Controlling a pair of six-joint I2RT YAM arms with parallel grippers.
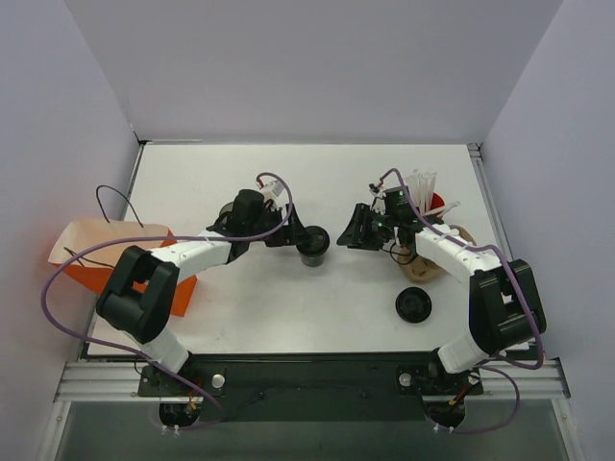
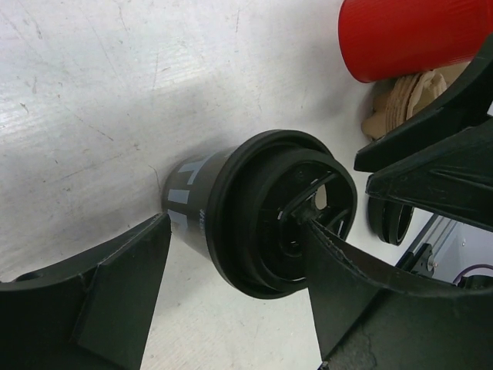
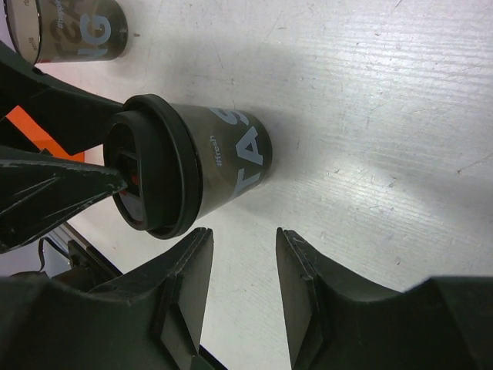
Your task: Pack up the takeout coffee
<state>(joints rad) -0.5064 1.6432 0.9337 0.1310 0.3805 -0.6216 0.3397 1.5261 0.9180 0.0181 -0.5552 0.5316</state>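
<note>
Pale lilac walls enclose a white worktop (image 1: 240,317) on which the takeout coffee (image 1: 312,247) is stood upright, near the middle, with its black lid on. It is flanked by the left gripper (image 1: 298,238) from one side, while the right gripper (image 1: 357,233) is held just beside it on the other, apart from it.

In the left wrist view the fingers (image 2: 115,301) of the left gripper are seen spread wide and set astride the cup. One finger is laid over the lid's rim, though contact cannot be confirmed, and a clear gap is left between the other finger and the cup wall. No grip is closed yet. In the right wrist view the right gripper's fingers are kept at a narrow gap, with nothing held between them and the cup just ahead of them.

An orange bag (image 1: 82,272) is lying at the left edge of the worktop, well apart from the coffee. A lidless cup (image 3: 69,31), a flat black lid (image 1: 413,305) and a red cup (image 1: 437,204) are also seen.

The step in hand is judged to be the grasp of the lidded cup by the left arm. For the next move, the wide fingers would need to be closed squarely on the cup body below the lid, so that the lid is not pried off. The cup would then have to be kept upright while it is lifted and carried to the bag.
</note>
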